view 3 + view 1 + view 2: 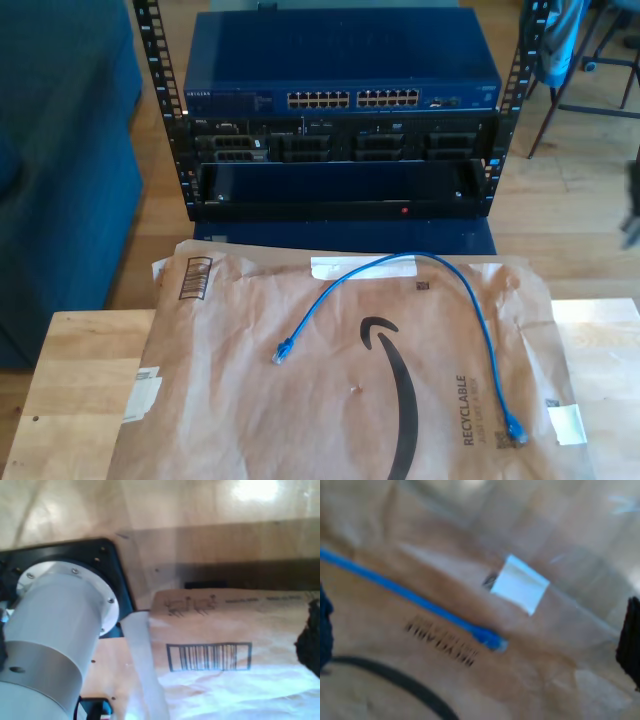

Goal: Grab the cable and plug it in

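Centrally in the exterior view, the cable (516,434) is seen lying on a brown paper mailer (240,400) that is spread over a wooden bench (80,370). The cord runs in an arch: one plug (283,352) rests near the middle of the mailer, toward the exterior view's left, and the other plug (515,432) rests near the mailer's edge at the exterior view's right, just beside the printed word "RECYCLABLE" (463,410). A black curved logo (395,390) is printed between the two ends. Beyond the bench, a rack (340,120) is seen with a blue network switch (340,70) on top, its row of ports (353,99) facing the camera.

In the second wrist view, a blurred stretch of the blue cable (405,595) is seen crossing the brown paper and ending in a plug (492,640), beside dark lettering (442,642) and a pale label (520,583). Dark shapes at both edges of that picture may be the fingers of my second gripper; they are apart.

In the first wrist view, a grey arm base (50,645) on a black mounting plate (107,560) is seen next to the mailer's barcode (209,656). A dark shape at the picture's edge cannot be identified, but my first gripper is open.
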`<state>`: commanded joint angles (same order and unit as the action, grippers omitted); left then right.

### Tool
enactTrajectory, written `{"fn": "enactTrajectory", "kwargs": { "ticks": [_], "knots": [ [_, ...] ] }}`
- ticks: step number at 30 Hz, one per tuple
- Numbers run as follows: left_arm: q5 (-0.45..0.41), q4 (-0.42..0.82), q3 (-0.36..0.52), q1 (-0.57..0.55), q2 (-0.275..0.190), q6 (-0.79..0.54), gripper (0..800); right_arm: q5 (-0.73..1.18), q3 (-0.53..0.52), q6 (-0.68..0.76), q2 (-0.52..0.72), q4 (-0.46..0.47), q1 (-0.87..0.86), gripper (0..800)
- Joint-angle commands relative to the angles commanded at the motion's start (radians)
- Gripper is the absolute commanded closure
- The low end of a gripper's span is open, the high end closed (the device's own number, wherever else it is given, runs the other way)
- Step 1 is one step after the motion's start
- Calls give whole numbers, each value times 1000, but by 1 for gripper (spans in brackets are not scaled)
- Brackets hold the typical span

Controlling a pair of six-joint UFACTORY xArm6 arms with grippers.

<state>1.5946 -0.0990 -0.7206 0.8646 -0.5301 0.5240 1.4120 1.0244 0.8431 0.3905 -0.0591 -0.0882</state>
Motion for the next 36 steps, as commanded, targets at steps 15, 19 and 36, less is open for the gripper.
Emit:
{"fn": "enactTrajectory", "kwargs": {
  "ticks": [15,19,36],
  "knots": [
    [0,-28,-11,-68,26,46,0,-5,362,132,-350,-5,391,4],
    [-2,-34,-11,-71,28,49,0,-6,384,140,-400,-5,453,4],
    [0,-43,-11,-140,52,107,0,-112,381,173,-534,-3,601,3]
  ]
}}
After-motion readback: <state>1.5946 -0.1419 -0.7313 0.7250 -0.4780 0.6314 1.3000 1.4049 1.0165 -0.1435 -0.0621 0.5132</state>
